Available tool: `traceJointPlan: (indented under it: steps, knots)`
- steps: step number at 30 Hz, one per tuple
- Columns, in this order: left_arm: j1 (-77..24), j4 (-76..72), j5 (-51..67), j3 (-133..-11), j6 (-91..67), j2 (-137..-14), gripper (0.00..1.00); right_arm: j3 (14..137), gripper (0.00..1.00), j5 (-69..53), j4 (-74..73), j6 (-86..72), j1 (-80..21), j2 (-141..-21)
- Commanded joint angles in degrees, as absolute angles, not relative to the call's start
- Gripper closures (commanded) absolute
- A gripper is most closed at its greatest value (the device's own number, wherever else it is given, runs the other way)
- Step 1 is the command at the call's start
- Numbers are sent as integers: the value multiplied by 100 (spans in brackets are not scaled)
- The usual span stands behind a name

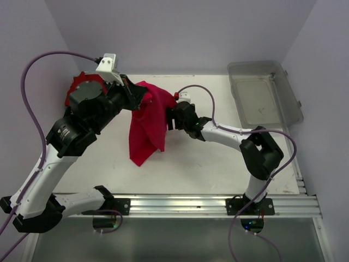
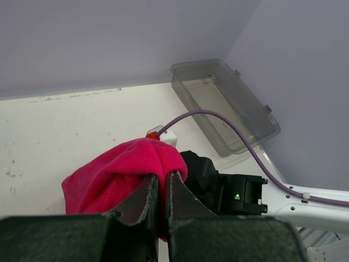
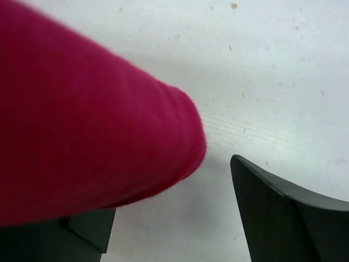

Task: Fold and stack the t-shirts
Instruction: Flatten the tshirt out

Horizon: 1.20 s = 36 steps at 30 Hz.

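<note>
Left gripper [image 2: 162, 180], clamped on crimson t-shirt [image 1: 148, 126]; right gripper [image 1: 170, 118], jaws apart.
I see the shirt hanging left of frame centre, right gripper just beside its right edge.

Hanging t-shirt [image 1: 148, 123] centre, bin [image 1: 256, 65] back right
</note>
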<state>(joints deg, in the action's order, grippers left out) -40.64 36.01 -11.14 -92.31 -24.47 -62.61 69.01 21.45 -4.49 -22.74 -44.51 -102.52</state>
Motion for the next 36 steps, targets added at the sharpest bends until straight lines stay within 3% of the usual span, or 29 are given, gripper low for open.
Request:
traceJointPlan:
  steps: [1, 10, 13, 14, 16, 17, 18, 19, 22, 27, 36]
  knots:
    - [-4061, 3313, -1125, -9641, -2434, -6144, 100, 6847, 18, 1609, 877, -1890, -4228, -10510]
    - [-4061, 3419, -1336, -9624, -2408, -6144, 100, 6408, 45, 19, 2003, -2442, -3867, -10539]
    - [-4061, 3410, -1424, -9633, -2391, -6152, 100, 5995, 63, -333, 2249, -2627, -3876, -10170]
    - [-4061, 3393, -1433, -9615, -2391, -6161, 100, 5777, 75, -404, 2311, -2671, -3876, -10056]
    - [-4061, 3393, -1441, -9615, -2382, -6179, 100, 5565, 82, -579, 2312, -2777, -3876, -9696]
    - [-4061, 3384, -1433, -9615, -2382, -6196, 100, 5346, 78, -859, 2346, -2812, -3876, -9555]
    - [-4061, 3384, -1441, -9615, -2391, -6205, 100, 5283, 67, -1070, 2268, -2873, -3876, -9380]
    - [-4061, 3375, -1441, -9615, -2382, -6214, 100, 5239, 44, -1229, 2128, -2935, -3876, -9274]
    - [-4061, 3358, -1450, -9598, -2399, -6231, 100, 4870, 20, -1757, 2056, -3093, -3876, -8792]
    - [-4061, 3322, -1433, -9527, -2452, -6214, 100, 3956, 13, -1951, 2652, -3217, -3876, -8060]
    - [-4061, 3357, -1433, -9659, -2505, -6249, 100, 3823, 15, -2583, 3734, -3410, -3867, -8542]
